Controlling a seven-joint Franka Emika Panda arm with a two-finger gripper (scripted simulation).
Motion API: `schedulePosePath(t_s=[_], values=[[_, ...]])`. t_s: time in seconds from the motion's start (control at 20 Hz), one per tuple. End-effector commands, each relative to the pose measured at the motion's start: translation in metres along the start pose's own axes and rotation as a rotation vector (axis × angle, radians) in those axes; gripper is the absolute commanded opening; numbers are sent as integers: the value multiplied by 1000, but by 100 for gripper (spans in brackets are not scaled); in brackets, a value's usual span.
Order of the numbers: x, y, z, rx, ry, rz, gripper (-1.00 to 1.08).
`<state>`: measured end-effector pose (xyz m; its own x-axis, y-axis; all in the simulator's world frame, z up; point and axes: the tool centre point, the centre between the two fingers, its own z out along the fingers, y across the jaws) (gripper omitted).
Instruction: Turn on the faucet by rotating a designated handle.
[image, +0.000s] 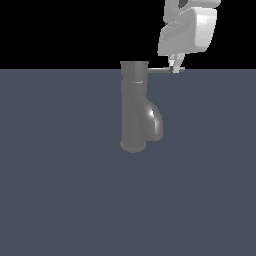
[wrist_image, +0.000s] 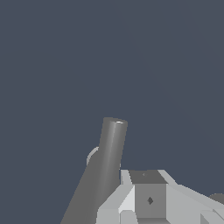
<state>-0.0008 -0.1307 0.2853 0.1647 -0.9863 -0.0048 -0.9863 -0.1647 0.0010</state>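
Faucet (image: 134, 107) stands upright on the flat blue-grey bench (image: 60, 200), roughly centre of the exterior view, slightly toward its upper half. Glossy dark grey cylinder, round flared base on the bench, short thick spout curving down on the exterior view's right side with a bright highlight on it.

Handle (image: 161, 70) is a thin straight grey lever sticking out sideways from the faucet's top cap toward the exterior view's right, about level, at the height where bench meets the black background.

Hand (image: 175, 68) comes down from above at the exterior view's upper right, pale grey-white body tilted, fingertips right at the outer end of the handle. Fingertips look touching or just beside the lever tip; too small to tell whether contact is made. Gap between the fingers is not resolvable there, so cannot tell if the hand is released or clenched on the handle.

Wrist view: a grey rod-like part (wrist_image: 107, 162) runs up diagonally with a rounded end, lit along one edge, close to the camera; it appears to be the handle, not sure. A pale blocky finger (wrist_image: 148, 197) of the hand sits just beside it, seemingly against its side. Bench and part of the faucet's grey body behind.
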Motion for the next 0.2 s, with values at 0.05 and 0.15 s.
schedulePosePath(t_s=[0.05,0.15], values=[[20,-1,0,1,5,25,-100],[22,-2,0,1,5,26,-100]])
